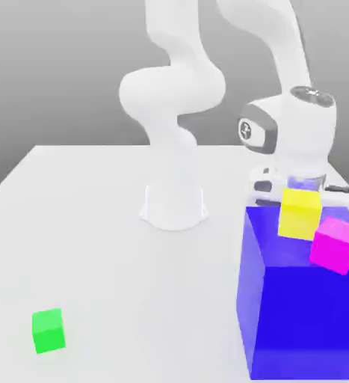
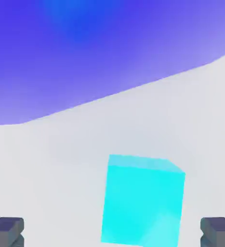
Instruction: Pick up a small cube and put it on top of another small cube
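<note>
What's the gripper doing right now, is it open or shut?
Open: in the hand view the gripper has its fingertips wide apart, with the cyan cube showing between them.

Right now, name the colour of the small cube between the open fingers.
Cyan; best seen in the hand view.

In the exterior view, a large blue block (image 1: 304,322) stands at the near right of the pale table (image 1: 147,299), with a yellow cube (image 1: 300,214) and a magenta cube (image 1: 336,244) at its top, the magenta one just to the right of the yellow one and nearer, its faces turned at an angle; a green cube (image 1: 48,331) sits well apart on the table at the near left; the white arm (image 1: 173,90) rises from its base in the far middle, its hand (image 1: 300,187) at the right, beyond the yellow cube and partly hidden
</note>
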